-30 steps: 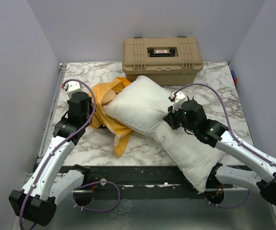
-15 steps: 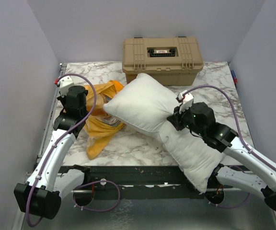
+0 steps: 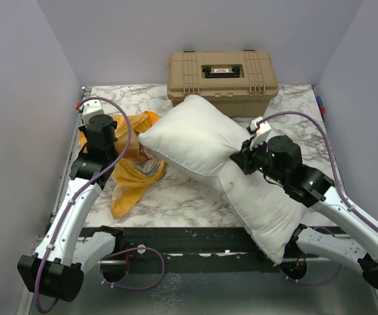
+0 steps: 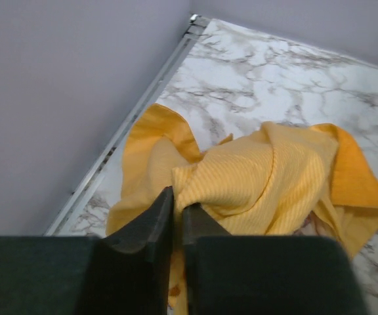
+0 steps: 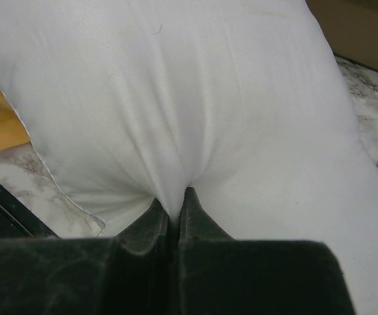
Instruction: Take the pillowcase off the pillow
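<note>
The left claw (image 4: 178, 200) pinches a fold of the thin, limp orange pillowcase (image 3: 131, 172), bunched by the left edge of the table (image 3: 182, 197), while the right claw (image 5: 174, 197) nips the soft, likely light pillow (image 3: 202, 141) at its waist, stretching from mid-table past the near edge.

Robot lab cell: marble-print tabletop (image 3: 176, 197) under my left pincer (image 4: 178, 199), plain lilac-grey panel (image 4: 58, 98) close on its left, tan toolbox (image 3: 222, 79) beyond it to the right, bare metal frame (image 3: 195, 239) behind at my bases
</note>
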{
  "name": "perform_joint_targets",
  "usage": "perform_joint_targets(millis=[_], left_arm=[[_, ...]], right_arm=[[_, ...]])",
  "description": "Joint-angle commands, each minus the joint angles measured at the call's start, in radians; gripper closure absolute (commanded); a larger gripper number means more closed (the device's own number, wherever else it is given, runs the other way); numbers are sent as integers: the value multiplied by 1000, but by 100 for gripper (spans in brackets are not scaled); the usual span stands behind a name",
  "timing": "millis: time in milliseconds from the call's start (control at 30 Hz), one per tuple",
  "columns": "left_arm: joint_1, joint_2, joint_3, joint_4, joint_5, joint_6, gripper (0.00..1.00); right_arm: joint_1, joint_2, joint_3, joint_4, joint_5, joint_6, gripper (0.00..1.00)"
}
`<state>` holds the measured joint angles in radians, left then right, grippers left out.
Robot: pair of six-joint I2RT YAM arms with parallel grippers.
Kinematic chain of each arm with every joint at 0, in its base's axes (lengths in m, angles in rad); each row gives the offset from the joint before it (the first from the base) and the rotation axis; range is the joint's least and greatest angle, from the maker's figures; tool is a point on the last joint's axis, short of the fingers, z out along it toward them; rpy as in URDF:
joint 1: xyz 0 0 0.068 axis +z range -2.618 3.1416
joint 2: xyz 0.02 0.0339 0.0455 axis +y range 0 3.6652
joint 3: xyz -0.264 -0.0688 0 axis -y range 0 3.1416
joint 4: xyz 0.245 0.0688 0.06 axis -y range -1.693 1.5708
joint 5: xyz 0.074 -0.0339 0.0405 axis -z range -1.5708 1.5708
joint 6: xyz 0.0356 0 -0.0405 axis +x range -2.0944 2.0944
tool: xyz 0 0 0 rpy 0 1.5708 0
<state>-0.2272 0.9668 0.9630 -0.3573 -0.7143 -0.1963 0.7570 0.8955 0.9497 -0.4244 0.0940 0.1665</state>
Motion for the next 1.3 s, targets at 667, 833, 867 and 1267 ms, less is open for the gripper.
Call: perform_joint_targets(millis=[667,833,867,1267], left_arm=[[-38,-428,-266,169,202,-21,21],[-51,-445,-277,172,186,-19,20],[-52,-446,-277,173,187,-18,20],[-71,-468,-274,180,266,-17,17]], right_arm=[[-8,259,48,236,-128,-48,100],[-7,376,-9,275,-100,-36,99],[-7,386,-16,275,-99,-27,99],[-8,156,-20,141,142,65,6]])
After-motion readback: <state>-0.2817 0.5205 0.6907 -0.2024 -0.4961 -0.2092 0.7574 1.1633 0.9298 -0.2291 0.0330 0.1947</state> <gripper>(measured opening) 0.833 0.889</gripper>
